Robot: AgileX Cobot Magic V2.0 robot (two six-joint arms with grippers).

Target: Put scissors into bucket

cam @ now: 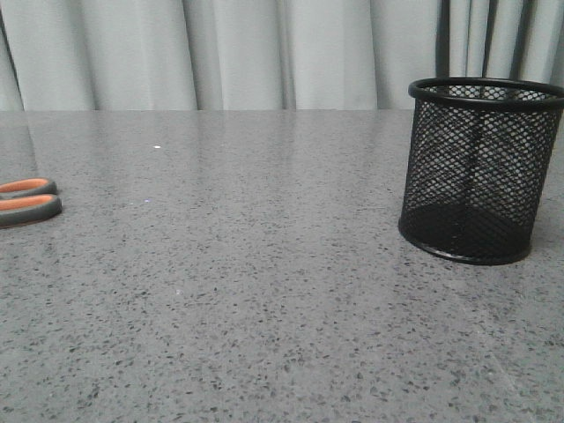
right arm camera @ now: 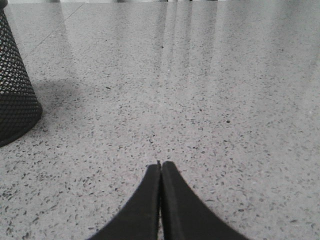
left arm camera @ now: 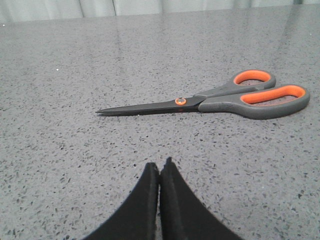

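Grey speckled stone makes up the desk (cam: 264, 291), and in the front view one black wire-mesh cylindrical bucket (cam: 480, 172) with a solid rim and solid base stands upright on it at the right, its right edge cut off by the frame. At the far left edge only the two dark grey, orange-lined handle loops of the scissors (cam: 26, 201) show; the blades are out of the frame. Pale curtains (cam: 220, 53) hang behind the desk. Neither arm appears in this view. In the left wrist view the single pair of scissors (left arm camera: 210, 101) lies flat and whole on the desk, its thin dark blades together, an orange pivot between blades and loops. The left gripper (left arm camera: 159, 167) hovers low over the desk, near the scissors but apart from them, its two black fingers (left arm camera: 145, 200) pressed together with nothing between them. In the right wrist view the mesh bucket (right arm camera: 15, 95) is cut off at the frame's edge, only part of its wall and base visible, casting a soft shadow. The right gripper (right arm camera: 160, 166) sits low above bare desk, well apart from the bucket, its two black fingers (right arm camera: 177, 200) likewise closed against each other and holding nothing.
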